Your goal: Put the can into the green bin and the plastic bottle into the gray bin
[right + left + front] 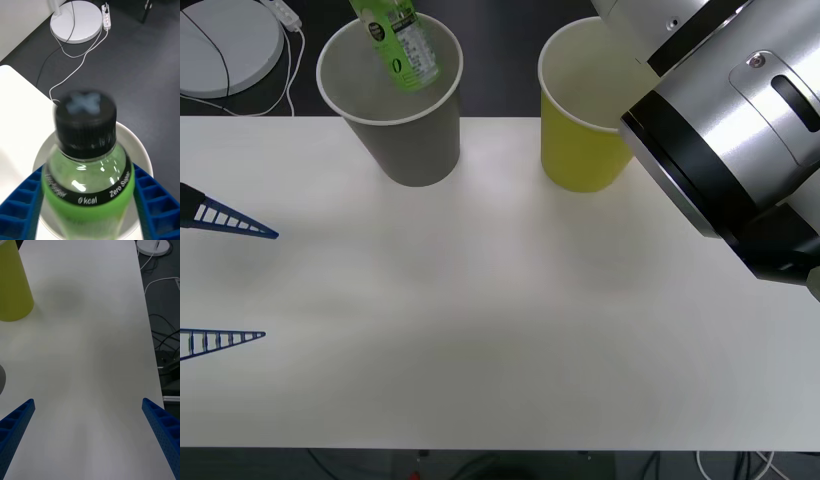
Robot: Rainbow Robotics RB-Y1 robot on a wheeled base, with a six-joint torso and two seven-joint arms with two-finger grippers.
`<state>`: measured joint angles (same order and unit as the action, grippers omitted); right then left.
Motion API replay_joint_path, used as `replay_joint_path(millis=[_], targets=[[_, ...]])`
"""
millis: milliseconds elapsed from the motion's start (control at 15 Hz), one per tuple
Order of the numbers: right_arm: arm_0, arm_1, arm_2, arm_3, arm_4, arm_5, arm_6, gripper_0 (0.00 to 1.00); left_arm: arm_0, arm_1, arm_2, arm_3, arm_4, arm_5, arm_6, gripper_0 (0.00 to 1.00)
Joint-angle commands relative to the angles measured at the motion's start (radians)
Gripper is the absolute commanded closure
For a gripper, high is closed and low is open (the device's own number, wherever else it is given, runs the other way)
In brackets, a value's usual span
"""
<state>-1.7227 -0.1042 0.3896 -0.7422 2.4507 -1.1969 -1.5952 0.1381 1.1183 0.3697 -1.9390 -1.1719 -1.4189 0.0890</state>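
Note:
My right gripper (88,168) is opening around the plastic bottle (88,180), a bright-green bottle with a black cap, its blue fingers (22,204) at both sides. The bottle (395,40) hangs tilted over the mouth of the gray bin (405,140), whose white rim (144,150) rings it from below. To the right of the gray bin stands the yellow-green bin (580,145), also seen in the left wrist view (13,281). High over the table's left side, my left gripper (270,286) waits open with nothing in it. The can is out of view.
Both bins stand at the far edge of the white table (500,300). My right arm's large silver body (725,130) overhangs the right side and part of the green bin. A white round base (225,45) and cables lie on the dark floor beyond.

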Motion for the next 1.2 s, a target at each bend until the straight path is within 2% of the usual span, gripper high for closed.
replay_joint_path(millis=[67,933,1200], targets=[[0.0,0.0,0.0,0.003,-0.007,0.014,0.023,0.0,0.0,0.0,0.0,0.0,0.0,0.0,0.0,0.0],[0.002,-0.009,0.0,-0.014,-0.045,0.005,0.023,0.0,0.0,0.0,0.0,0.0,0.0,0.0,0.0,0.0],[0.057,-0.045,0.0,-0.141,-0.055,-0.059,0.023,0.0,0.0,0.0,0.0,0.0,0.0,0.0,0.0,0.0]])
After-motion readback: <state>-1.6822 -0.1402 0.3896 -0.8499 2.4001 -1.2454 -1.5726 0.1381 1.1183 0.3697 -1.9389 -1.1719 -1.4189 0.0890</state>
